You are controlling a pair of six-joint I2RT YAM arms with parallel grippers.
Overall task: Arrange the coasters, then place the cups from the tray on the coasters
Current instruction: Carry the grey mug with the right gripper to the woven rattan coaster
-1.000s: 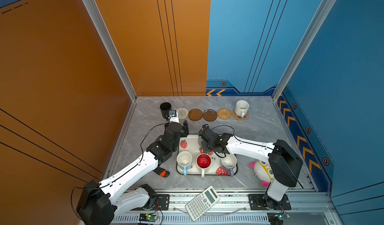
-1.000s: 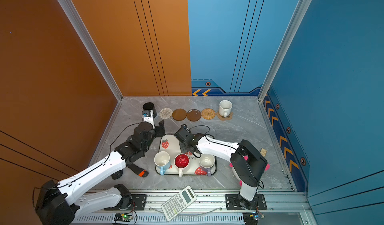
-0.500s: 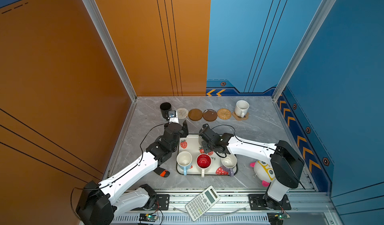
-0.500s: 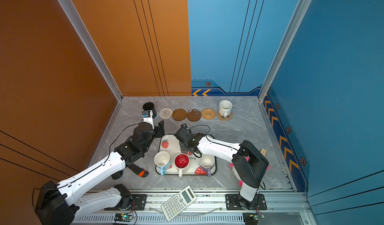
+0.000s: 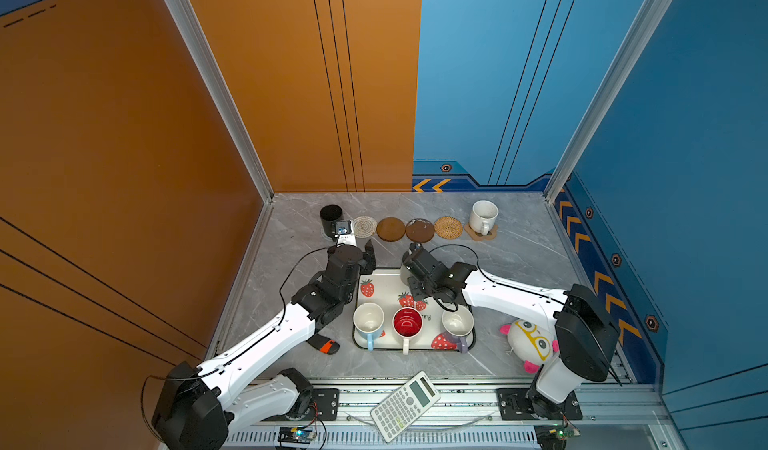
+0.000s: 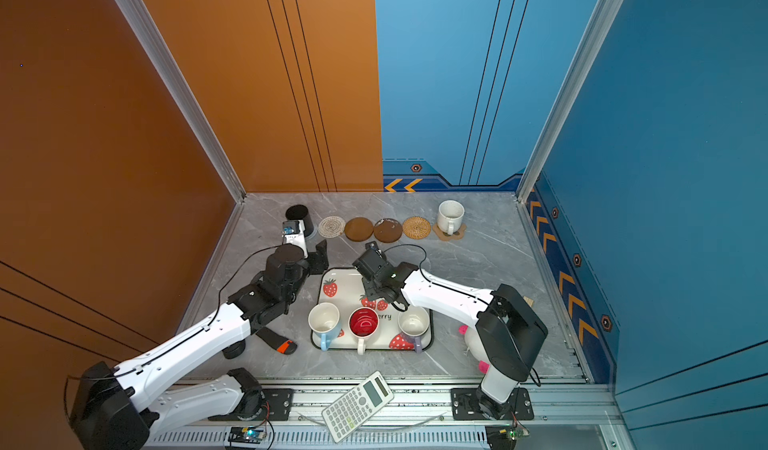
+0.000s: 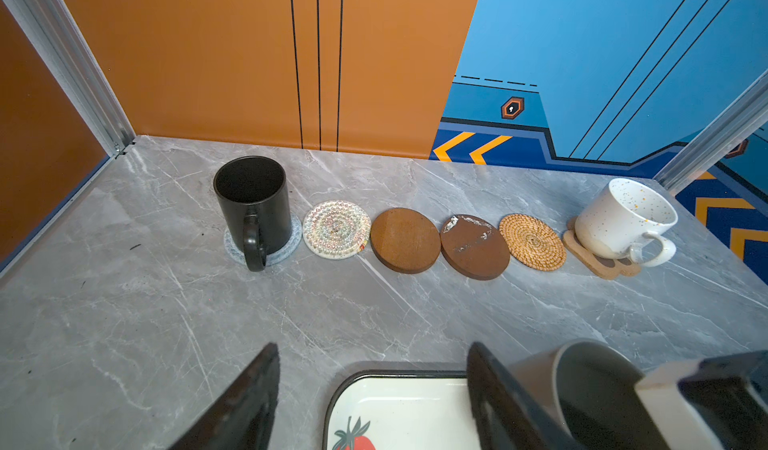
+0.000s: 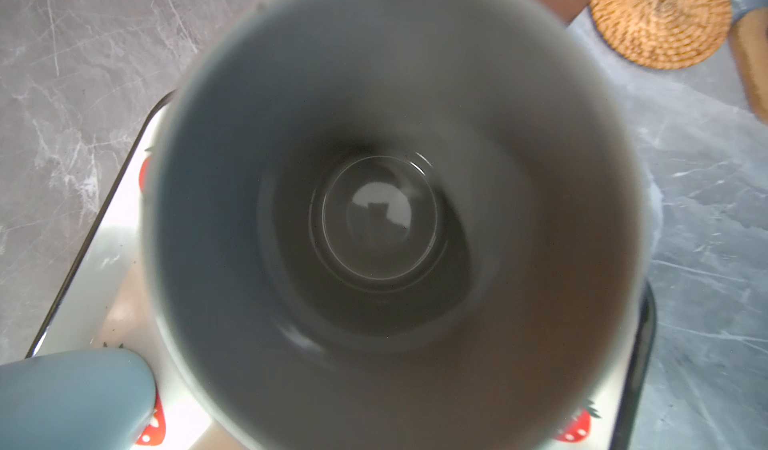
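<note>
Grey table (image 5: 519, 261): you have all six coasters (image 7: 405, 240) in a far row, with black mug (image 7: 253, 203) and speckled mug (image 7: 619, 219) seated at its ends. Right gripper (image 5: 415, 279), jaws closed, holds the grey mug (image 8: 374, 219) at the far edge of the tray (image 5: 386, 282). Left gripper (image 7: 372, 356) has jaws open, empty. Three more mugs (image 5: 407, 322) sit on the tray.

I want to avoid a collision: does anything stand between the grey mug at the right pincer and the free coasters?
Nothing visible blocks the grey mug from the two brown discs or the tan round: only bare table. The open left pincer stands beside the way to the white woven round.
</note>
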